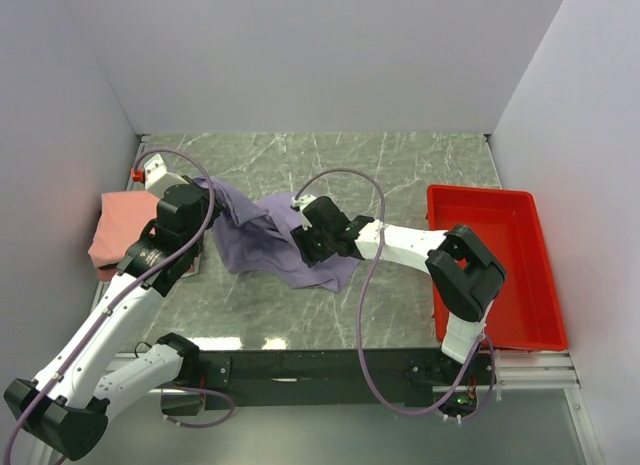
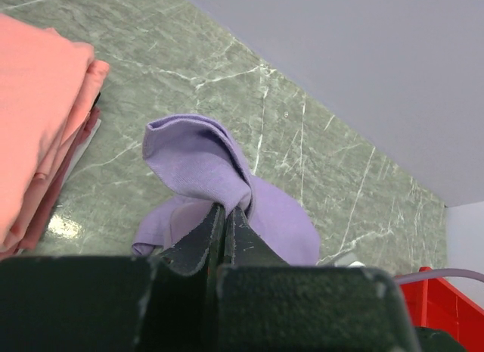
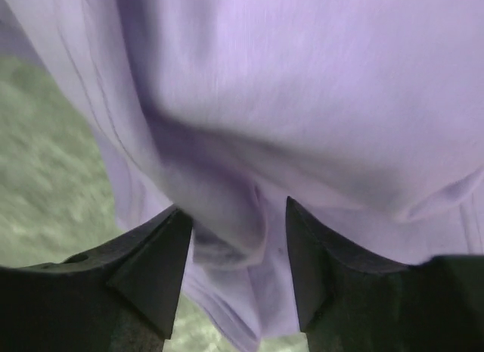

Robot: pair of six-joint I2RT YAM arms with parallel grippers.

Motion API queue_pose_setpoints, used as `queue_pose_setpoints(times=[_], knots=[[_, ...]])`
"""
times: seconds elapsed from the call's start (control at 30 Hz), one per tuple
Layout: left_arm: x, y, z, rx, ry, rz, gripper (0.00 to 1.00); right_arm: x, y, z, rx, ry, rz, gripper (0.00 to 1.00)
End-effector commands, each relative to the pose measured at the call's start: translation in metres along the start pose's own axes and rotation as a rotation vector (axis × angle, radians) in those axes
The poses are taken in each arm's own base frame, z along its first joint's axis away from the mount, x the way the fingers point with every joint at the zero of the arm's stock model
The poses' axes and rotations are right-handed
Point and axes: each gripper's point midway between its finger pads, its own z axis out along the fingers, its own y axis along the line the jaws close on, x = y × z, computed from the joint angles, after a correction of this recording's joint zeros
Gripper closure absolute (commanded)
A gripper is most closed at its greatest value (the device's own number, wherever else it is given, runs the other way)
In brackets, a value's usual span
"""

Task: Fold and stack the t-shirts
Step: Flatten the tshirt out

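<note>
Fabric of purple tee (image 2: 204, 159) pinched in L gripper (image 2: 227, 212), jaws pressed tight tog. on a raised fold. The rest of the cloth drops away just beyond the tips onto marble table (image 2: 318, 140).

R gripper (image 3: 234, 216): fingers apart, a hanging fold of tee sits loose between them, not clamped. Cloth fills nearly all of R wrist view, blurry, w/ a bit of table left of the fingers.

Top view: purple tee (image 1: 285, 247) spans from L gripper (image 1: 203, 192) across to R gripper (image 1: 305, 242), lower part crumpled on table under R fingers.

Pink stack (image 1: 120, 225) folded, just left of L fingers at table's left edge. L wrist view shows a darker red layer (image 2: 60, 189) under the pink.

Red tray (image 1: 500, 245) well right of R fingers, w/ R arm's elbow over its near-left rim. Purple cable (image 1: 375, 285) loops above R arm.
</note>
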Motion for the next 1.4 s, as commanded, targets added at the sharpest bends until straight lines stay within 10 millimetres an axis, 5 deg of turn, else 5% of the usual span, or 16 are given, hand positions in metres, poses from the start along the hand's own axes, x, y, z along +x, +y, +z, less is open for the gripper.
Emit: queue_pose_setpoints(times=[0.0,0.1,0.2,0.33,0.43,0.63,0.8,0.97,1.07,1.23,1.37], knots=[[-0.017,-0.007,-0.003,0.015,-0.039,-0.008,0.99,-0.056,0.008,-0.005,-0.003,-0.180,0.053,0.44],[-0.018,-0.007,-0.005,0.016,-0.043,-0.011,0.99,-0.065,0.009,-0.007,0.001,-0.199,0.071,0.63],[-0.022,-0.004,-0.006,0.004,-0.057,-0.010,0.99,-0.066,0.002,-0.014,0.040,-0.204,0.073,0.97],[-0.031,0.000,-0.010,-0.025,-0.086,-0.016,0.99,-0.072,-0.030,-0.041,0.205,-0.237,0.098,1.00],[-0.049,-0.009,-0.018,0.001,-0.119,-0.035,0.99,-0.084,-0.059,-0.085,0.333,-0.291,0.115,1.00],[-0.106,-0.048,-0.056,0.168,-0.213,-0.101,0.99,-0.134,-0.081,-0.220,0.472,-0.534,0.115,1.00],[-0.180,-0.078,-0.116,0.338,-0.357,-0.160,0.99,-0.165,-0.084,-0.363,0.487,-0.824,0.169,1.00],[-0.249,-0.095,-0.192,0.501,-0.488,-0.182,0.99,-0.171,-0.061,-0.500,0.324,-1.110,0.144,1.00],[-0.281,-0.092,-0.233,0.557,-0.565,-0.212,0.99,-0.160,-0.052,-0.552,0.250,-1.200,0.129,1.00],[-0.314,-0.075,-0.269,0.547,-0.659,-0.267,0.99,-0.133,-0.056,-0.600,0.237,-1.292,0.156,1.00],[-0.319,-0.063,-0.258,0.443,-0.678,-0.285,0.99,-0.117,-0.063,-0.592,0.248,-1.306,0.195,1.00]])
